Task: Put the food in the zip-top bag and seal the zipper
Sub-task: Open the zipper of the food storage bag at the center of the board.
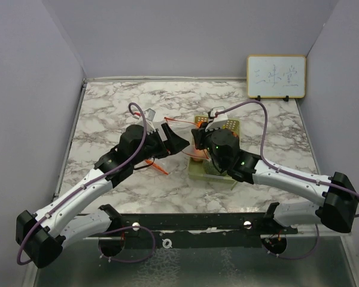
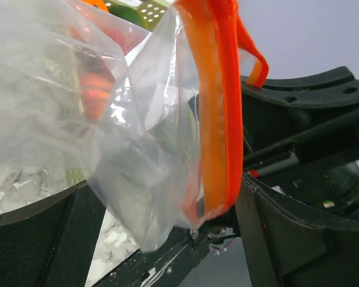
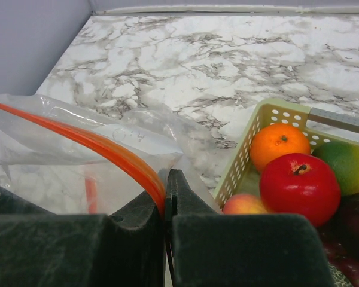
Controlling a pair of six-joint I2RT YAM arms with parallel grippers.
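The right fingers (image 3: pixel 227 245) are pressed together on the orange zipper strip (image 3: pixel 102 146) of a clear plastic zip-top bag (image 3: pixel 60 119). The bag's bunched film is seen between the left fingers (image 2: pixel 287 239); whether they are clamped on it cannot be told. Beside the bag, a round orange fruit (image 3: pixel 280 145), a glossy red fruit (image 3: pixel 299 186), a green round fruit (image 3: pixel 345 165) and a peach-coloured fruit (image 3: pixel 244 205) are held in a pale green perforated tray (image 3: pixel 257 128) on the white marbled worktop (image 3: pixel 227 60).

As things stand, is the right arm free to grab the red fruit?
Probably not: the right gripper is shut on the bag's orange zipper strip and must release first. The red fruit itself lies uncovered nearby.
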